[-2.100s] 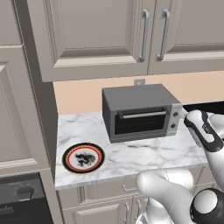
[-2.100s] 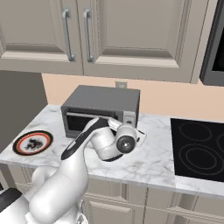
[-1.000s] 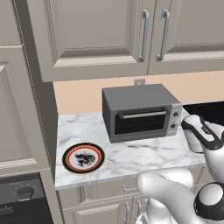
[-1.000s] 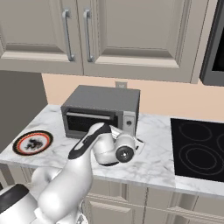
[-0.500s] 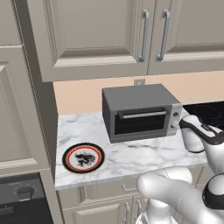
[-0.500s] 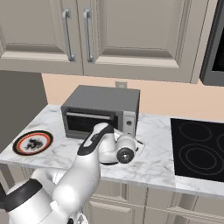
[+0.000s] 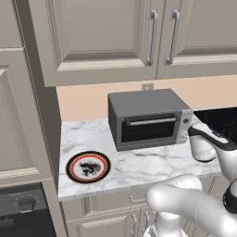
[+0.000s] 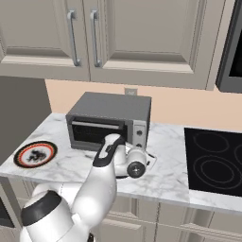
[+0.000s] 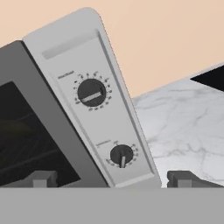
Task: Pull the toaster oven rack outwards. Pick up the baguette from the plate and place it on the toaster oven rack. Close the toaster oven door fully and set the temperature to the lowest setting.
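The toaster oven [image 7: 149, 118] stands mid-frame on the marble surface [image 7: 152, 164] with its door [image 7: 148, 130] shut and the plate [image 7: 88, 167] at lower left bare, so the temperature setting looks like the step in hand. In the hand view the end effector [image 9: 111, 180] is spread wide and empty, its tips low in frame either side of the silver panel [image 9: 98, 113]. The lower knob [image 9: 121, 155] sits just above them, the upper knob [image 9: 92, 92] higher left. Next: settle which knob is temperature, close on it, and turn it to minimum.
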Tool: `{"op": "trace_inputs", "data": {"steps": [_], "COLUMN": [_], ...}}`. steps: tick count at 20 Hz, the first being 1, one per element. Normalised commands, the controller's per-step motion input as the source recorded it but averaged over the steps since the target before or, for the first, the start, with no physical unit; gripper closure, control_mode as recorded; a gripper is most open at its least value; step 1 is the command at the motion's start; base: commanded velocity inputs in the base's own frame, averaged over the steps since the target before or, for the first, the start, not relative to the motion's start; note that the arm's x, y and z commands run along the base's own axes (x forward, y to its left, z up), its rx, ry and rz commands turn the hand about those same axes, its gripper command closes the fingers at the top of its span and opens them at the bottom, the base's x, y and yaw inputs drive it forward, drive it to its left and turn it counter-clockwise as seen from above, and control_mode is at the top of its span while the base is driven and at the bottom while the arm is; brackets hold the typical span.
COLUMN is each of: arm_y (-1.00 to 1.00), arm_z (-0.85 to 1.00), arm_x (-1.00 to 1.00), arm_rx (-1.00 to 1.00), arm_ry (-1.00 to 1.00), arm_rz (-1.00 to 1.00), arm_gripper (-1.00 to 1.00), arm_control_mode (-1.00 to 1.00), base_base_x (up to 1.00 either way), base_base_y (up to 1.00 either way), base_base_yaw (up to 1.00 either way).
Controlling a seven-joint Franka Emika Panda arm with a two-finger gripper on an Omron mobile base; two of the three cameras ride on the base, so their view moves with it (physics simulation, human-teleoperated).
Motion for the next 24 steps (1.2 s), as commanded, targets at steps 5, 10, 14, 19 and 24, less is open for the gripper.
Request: {"op": "trace_inputs", "data": {"steps": [5, 10, 14, 19, 24], "arm_y": [0.0, 0.0, 0.0, 0.04, 0.0], "arm_z": [-0.25, -0.19, -0.24, -0.07, 0.0], "arm_x": [0.29, 0.28, 0.1, 0.0, 0.06], "arm_rx": [0.0, 0.0, 0.0, 0.01, 0.0], "arm_ry": [0.0, 0.0, 0.0, 0.0, 0.0], "arm_rz": [0.0, -0.01, 0.0, 0.0, 0.0], "arm_gripper": [-1.0, -1.0, -1.0, -1.0, -1.0], "arm_control_mode": [-1.0, -1.0, -1.0, -1.0, -1.0], "base_base_x": [0.0, 0.0, 0.0, 0.0, 0.0], "base_base_y": [0.0, 0.0, 0.0, 0.0, 0.0], "base_base_yaw": [0.0, 0.0, 0.0, 0.0, 0.0]}}
